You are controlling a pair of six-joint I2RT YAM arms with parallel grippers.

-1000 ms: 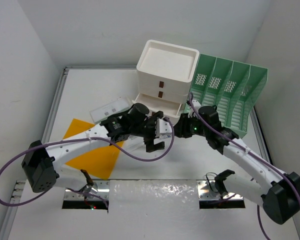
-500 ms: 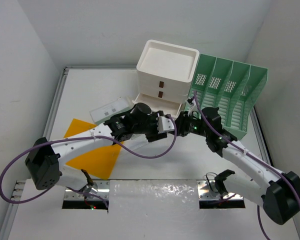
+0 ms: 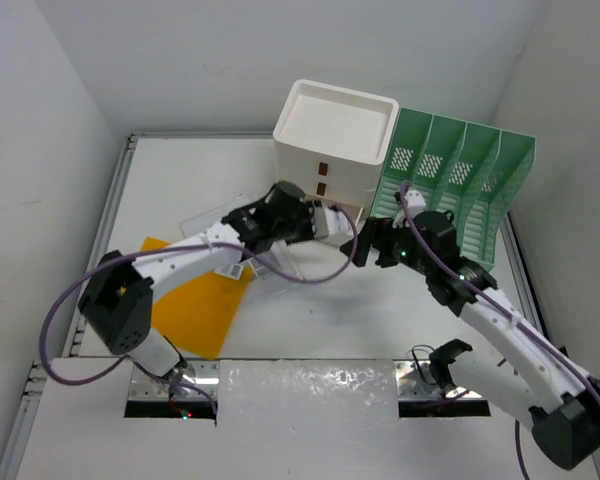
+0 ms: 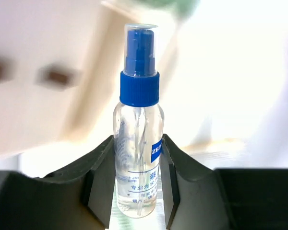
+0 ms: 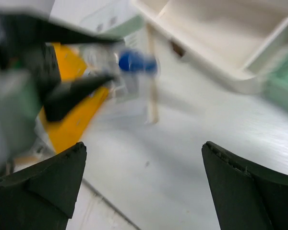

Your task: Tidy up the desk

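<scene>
Since a second ago the left arm has swung in toward the white drawer box, and the right end effector has spread wide, with nothing between its fingers. The left end effector is pressed against both sides of a clear spray bottle, whose blue cap points away from the wrist. The counter lies beneath both end effectors. The bottle shows blurred ahead and to the left of the right one.
</scene>
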